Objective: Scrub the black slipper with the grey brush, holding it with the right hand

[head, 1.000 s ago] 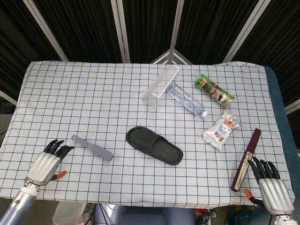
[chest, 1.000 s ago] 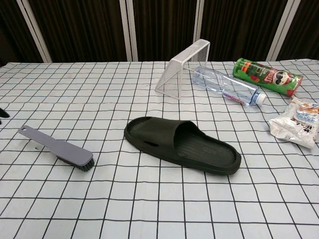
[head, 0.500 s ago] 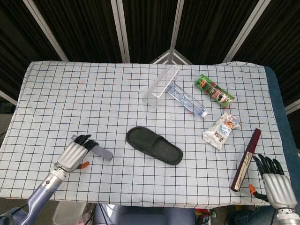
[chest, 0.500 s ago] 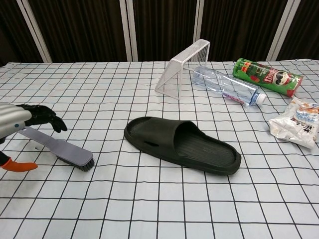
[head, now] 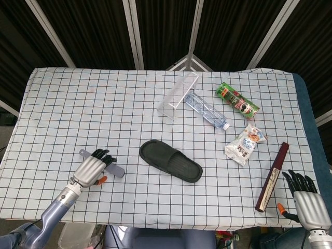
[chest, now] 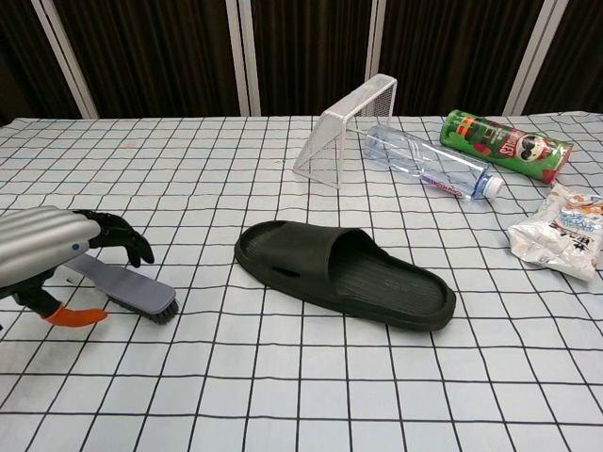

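Observation:
The black slipper (head: 170,160) lies sole-down in the middle of the checked table, toe opening to the left; the chest view also shows the slipper (chest: 344,273). The grey brush (head: 117,170) lies to its left, bristles down. My left hand (head: 92,168) arches over the brush's handle with fingers spread and thumb on the near side, not closed around it. In the chest view the left hand (chest: 52,250) covers the handle while the brush head (chest: 137,291) shows. My right hand (head: 306,199) hangs at the table's front right corner, fingers extended, holding nothing.
A clear wire rack (head: 179,93), a water bottle (head: 207,111) and a green crisps can (head: 237,100) lie at the back. A snack bag (head: 245,143) and a long maroon box (head: 272,177) lie on the right, close to my right hand.
My left hand has moved from the table's front left rightwards until it arches over the brush handle. My right hand has shifted slightly to the right. Brush and slipper have not moved.

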Robot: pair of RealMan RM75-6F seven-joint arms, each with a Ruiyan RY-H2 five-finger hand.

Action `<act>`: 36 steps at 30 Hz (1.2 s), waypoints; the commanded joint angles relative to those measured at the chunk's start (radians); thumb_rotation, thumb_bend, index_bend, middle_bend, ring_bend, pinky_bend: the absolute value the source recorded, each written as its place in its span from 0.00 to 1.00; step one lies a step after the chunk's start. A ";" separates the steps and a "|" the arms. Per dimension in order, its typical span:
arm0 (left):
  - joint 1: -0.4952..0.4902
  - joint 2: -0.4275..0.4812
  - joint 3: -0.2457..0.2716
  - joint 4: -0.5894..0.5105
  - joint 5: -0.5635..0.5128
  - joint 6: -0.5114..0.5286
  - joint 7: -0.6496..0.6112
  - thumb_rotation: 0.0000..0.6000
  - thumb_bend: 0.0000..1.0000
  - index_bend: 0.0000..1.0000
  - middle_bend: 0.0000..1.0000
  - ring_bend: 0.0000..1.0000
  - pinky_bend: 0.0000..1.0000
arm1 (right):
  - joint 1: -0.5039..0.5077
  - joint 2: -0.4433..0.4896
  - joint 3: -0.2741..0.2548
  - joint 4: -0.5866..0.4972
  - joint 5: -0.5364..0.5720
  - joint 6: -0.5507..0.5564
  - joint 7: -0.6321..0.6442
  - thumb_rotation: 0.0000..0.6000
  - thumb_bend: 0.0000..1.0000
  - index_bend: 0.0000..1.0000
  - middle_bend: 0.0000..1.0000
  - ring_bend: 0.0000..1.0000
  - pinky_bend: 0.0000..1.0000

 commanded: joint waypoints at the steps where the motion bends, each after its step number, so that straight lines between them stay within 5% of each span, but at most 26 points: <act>1: -0.009 -0.007 0.001 0.006 -0.008 -0.008 -0.003 1.00 0.38 0.28 0.32 0.16 0.18 | 0.000 0.001 0.000 0.000 0.002 0.002 0.001 0.87 0.37 0.00 0.00 0.00 0.00; 36: -0.054 -0.027 0.032 0.027 -0.057 0.001 0.003 1.00 0.47 0.42 0.45 0.29 0.29 | 0.008 0.004 -0.005 0.002 0.019 0.006 0.001 0.87 0.37 0.00 0.00 0.00 0.00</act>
